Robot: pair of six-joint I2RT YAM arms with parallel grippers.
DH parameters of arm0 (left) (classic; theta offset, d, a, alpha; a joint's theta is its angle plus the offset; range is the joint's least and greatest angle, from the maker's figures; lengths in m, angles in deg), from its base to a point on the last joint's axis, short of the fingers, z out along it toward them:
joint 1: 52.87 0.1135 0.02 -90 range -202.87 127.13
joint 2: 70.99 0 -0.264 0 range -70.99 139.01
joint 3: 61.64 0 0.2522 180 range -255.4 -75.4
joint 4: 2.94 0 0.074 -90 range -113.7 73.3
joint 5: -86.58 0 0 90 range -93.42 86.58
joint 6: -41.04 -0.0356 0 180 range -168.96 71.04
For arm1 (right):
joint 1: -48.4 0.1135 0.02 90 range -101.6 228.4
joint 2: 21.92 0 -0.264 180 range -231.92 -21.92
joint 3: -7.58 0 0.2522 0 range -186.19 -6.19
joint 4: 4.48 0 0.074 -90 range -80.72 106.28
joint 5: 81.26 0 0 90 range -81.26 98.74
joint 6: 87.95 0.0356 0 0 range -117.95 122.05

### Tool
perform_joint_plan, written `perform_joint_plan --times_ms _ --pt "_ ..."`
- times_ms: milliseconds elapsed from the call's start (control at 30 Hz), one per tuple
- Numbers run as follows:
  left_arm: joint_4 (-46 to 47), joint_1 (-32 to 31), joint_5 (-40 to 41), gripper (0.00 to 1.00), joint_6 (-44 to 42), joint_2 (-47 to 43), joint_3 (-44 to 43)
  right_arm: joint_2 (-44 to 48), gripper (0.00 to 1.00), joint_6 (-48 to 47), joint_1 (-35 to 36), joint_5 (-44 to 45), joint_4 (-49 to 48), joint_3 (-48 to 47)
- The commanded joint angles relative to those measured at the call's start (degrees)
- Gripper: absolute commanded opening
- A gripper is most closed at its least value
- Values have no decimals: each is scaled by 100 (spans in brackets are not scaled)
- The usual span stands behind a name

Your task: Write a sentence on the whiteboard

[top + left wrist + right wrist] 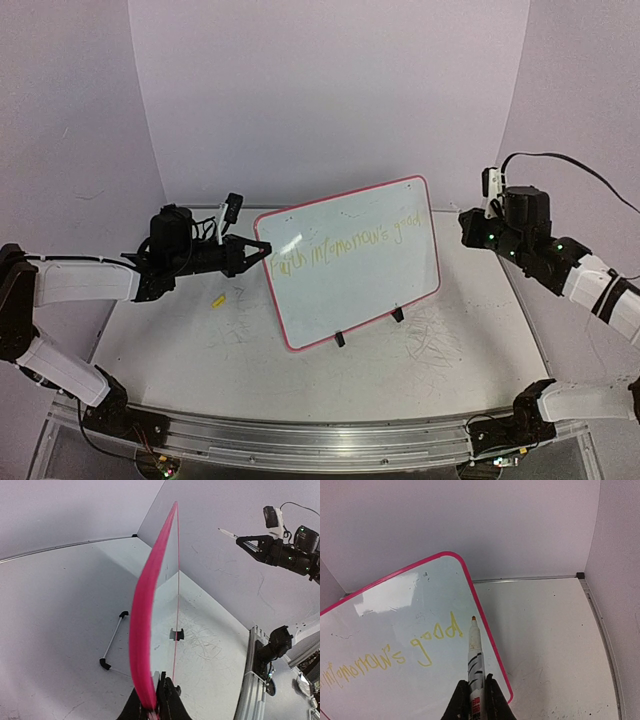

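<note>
Whiteboard position: the whiteboard (pixel 350 290) stands upright on the table (pixel 480 330), on two black clip feet (pixel 340 339), with its left end nearer the arm bases than its right end.
Sentence: the sentence (pixel 350 245) runs in faint yellow-green strokes across the board's face, nearly from edge to edge. The right wrist view reads its last word as "good".
Left edge: the pink rim (pixel 142 620) rises edge-on from the fingers in the left wrist view.
Right edge: the rim's rounded corner sits well above the marker tip in the right wrist view. The left wrist view shows that tip held in the air, well apart from the board.
Room in front: scribbled table surface lies between the feet and the near rail (pixel 330 435).
Room behind: a strip of table reaches the back wall, with a thin rod (pixel 114 640) with black ends lying on it.
Room at left: a small yellow piece (pixel 217 298) lies on the table below the left arm.
Left gripper: the left gripper (pixel 262 252) is clenched on the whiteboard's left edge, the rim pinched between both fingers.
Right gripper: the right gripper (pixel 477 695) is clamped around a marker (pixel 474 650), gripped low on the barrel with the tip pointing away from the wrist.
</note>
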Motion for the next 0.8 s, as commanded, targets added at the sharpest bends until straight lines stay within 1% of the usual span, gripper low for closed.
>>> perform_joint_plan --times_ms 0,33,167,267,367,500,667,767 --pt "-429 -25 583 15 -387 -142 -149 -89 0 -192 -24 -396 368 2" --pt "-436 -25 651 19 -357 -203 -138 -120 0 -197 -25 -462 370 -10" --pt "-469 -25 880 31 -225 -486 -83 -367 0 -273 -17 -510 375 -63" --pt "-497 -26 965 42 -166 -616 -37 -575 0 -352 -49 -594 -35 14" --pt "-506 -27 885 46 -132 -606 -48 -755 0 -220 -298 -966 -526 89" --pt "-544 -26 904 48 -93 -712 21 -1099 0 -245 -520 -1533 -1038 21" --pt "-693 -18 1121 52 157 -963 162 -1507 0 -336 -562 -1636 -1191 -127" --pt "-689 -25 984 52 432 -957 169 -1534 0 -326 -566 -1596 -1294 -92"
